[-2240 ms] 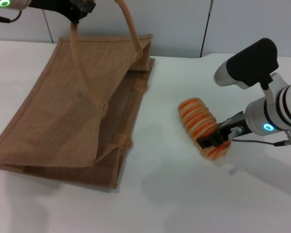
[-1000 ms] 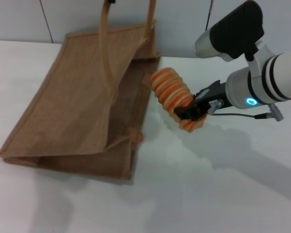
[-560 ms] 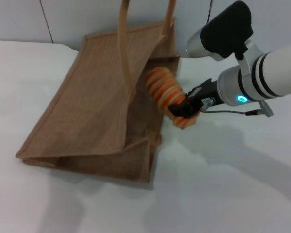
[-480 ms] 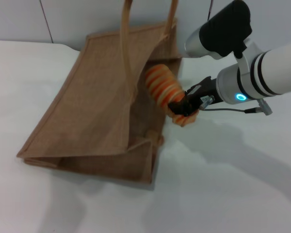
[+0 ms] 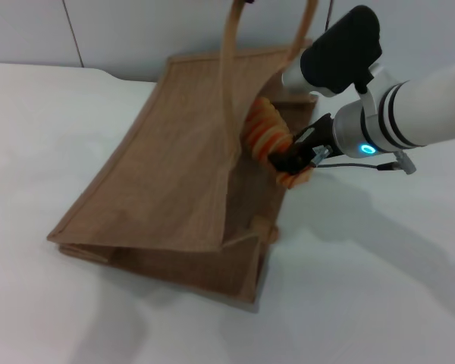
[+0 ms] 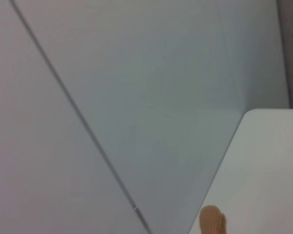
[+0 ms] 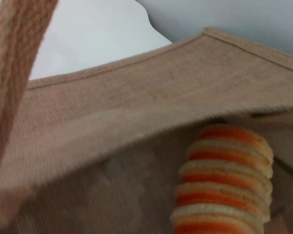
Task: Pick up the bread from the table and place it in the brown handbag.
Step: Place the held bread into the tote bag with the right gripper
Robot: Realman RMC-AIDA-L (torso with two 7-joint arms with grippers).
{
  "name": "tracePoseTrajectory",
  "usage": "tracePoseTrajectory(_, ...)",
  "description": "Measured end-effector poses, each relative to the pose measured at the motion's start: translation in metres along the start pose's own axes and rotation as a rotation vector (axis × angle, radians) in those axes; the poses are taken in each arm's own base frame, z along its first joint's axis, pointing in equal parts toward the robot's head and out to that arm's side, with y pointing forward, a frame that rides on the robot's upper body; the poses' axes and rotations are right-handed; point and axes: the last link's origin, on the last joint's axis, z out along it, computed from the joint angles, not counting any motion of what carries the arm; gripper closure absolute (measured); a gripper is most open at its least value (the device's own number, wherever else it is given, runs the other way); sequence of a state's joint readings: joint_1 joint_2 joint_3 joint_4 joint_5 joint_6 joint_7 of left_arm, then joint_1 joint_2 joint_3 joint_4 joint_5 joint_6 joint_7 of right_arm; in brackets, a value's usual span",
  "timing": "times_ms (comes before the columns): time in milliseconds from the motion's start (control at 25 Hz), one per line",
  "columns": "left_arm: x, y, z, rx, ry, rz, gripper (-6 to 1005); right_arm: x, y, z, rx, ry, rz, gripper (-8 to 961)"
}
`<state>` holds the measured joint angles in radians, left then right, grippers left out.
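The brown handbag [image 5: 174,174] lies on the white table [image 5: 379,280] with its mouth facing right. Its two strap handles [image 5: 231,68] are pulled up taut and run out of the head view's top edge. My right gripper [image 5: 292,157] is shut on the back end of the bread [image 5: 267,135], whose front end is inside the bag's mouth, under the raised upper panel. The right wrist view shows the bread [image 7: 224,180] pointing into the bag below the hemmed edge [image 7: 136,112], with a strap [image 7: 19,58] close by. The left gripper is out of view; the left wrist view shows only a strap tip [image 6: 212,222].
A grey panelled wall [image 5: 136,30] stands behind the table's far edge. The right arm's forearm [image 5: 409,114] reaches in from the right, over the table beside the bag.
The bag has shifted right with its handles lifted higher. My right gripper has carried the bread up off the table and leftward, into the bag's mouth.
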<state>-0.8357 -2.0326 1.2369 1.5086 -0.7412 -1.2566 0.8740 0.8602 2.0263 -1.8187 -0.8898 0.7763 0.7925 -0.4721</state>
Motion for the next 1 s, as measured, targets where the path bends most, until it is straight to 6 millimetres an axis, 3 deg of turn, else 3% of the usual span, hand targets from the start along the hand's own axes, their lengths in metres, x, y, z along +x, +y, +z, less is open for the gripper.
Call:
tracePoseTrajectory(480,0.023,0.022,0.01,-0.047,0.03,0.055,873,-0.01,0.012,0.015,-0.001,-0.02,-0.06,599)
tracePoseTrajectory(1000,0.03,0.025,0.009,-0.056,0.046,0.059,873,-0.016,0.021,0.017,-0.037,-0.031,-0.043,603)
